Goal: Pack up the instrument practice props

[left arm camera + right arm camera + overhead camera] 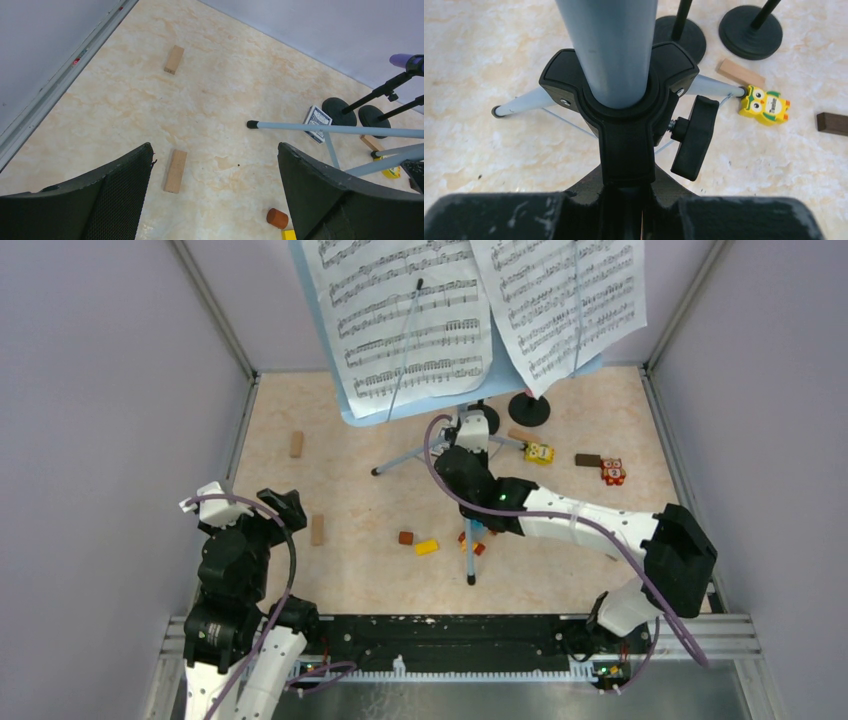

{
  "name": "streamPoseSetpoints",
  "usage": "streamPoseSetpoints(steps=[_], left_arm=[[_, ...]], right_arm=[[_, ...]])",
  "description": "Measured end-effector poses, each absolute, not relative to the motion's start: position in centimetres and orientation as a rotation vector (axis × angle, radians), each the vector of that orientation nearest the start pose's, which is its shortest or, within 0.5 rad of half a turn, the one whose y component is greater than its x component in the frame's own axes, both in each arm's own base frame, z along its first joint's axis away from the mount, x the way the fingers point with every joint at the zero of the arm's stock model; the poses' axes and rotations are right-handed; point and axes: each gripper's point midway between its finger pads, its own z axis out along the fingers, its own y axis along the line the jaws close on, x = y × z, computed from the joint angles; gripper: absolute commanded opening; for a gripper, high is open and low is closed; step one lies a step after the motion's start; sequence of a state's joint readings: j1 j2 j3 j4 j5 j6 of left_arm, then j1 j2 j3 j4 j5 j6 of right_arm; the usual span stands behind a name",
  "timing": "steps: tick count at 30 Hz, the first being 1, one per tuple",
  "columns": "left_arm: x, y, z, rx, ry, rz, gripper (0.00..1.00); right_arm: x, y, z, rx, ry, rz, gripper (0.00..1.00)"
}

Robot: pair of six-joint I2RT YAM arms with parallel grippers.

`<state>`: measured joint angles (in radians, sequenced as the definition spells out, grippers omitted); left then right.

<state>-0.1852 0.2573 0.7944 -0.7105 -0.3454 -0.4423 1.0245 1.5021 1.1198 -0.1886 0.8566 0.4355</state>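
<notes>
Two arms on your rig: left gripper (pixel 215 150) folded near its base, fingers spread wide; right gripper (pixel 641 216) stretched forward, pinched onto the black tripod hub (pixel 624 125) of the music desk (pixel 352 412) standing mid-table.

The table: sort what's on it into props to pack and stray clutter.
Pack: music stand, sheet-music pages, black mic holders, purple microphone.
Clutter: wooden blocks, yellow owl brick, card box, brown cylinder.
</notes>
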Motion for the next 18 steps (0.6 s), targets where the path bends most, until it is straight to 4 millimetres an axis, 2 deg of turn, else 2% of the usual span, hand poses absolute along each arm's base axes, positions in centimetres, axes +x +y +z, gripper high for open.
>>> streamPoseSetpoints(steps=[9, 16, 17, 18], left_arm=[[18.4, 0.9, 27.8, -0.47, 1.672, -0.16, 0.98], [18.4, 0.9, 27.8, -0.47, 1.672, -0.16, 0.98], [18.4, 0.9, 27.8, -0.47, 1.672, -0.16, 0.98], [18.4, 0.9, 27.8, -0.47, 1.672, -0.16, 0.98]], right_arm=[[35.0, 27.2, 20.0, -0.028, 1.893, 0.007, 0.0], [38.0, 28.8, 20.2, 0.004, 1.863, -0.01, 0.0], [38.3, 28.9, 20.2, 0.005, 1.861, -0.012, 0.01], [38.5, 29.0, 20.2, 0.005, 1.859, -0.013, 0.07]])
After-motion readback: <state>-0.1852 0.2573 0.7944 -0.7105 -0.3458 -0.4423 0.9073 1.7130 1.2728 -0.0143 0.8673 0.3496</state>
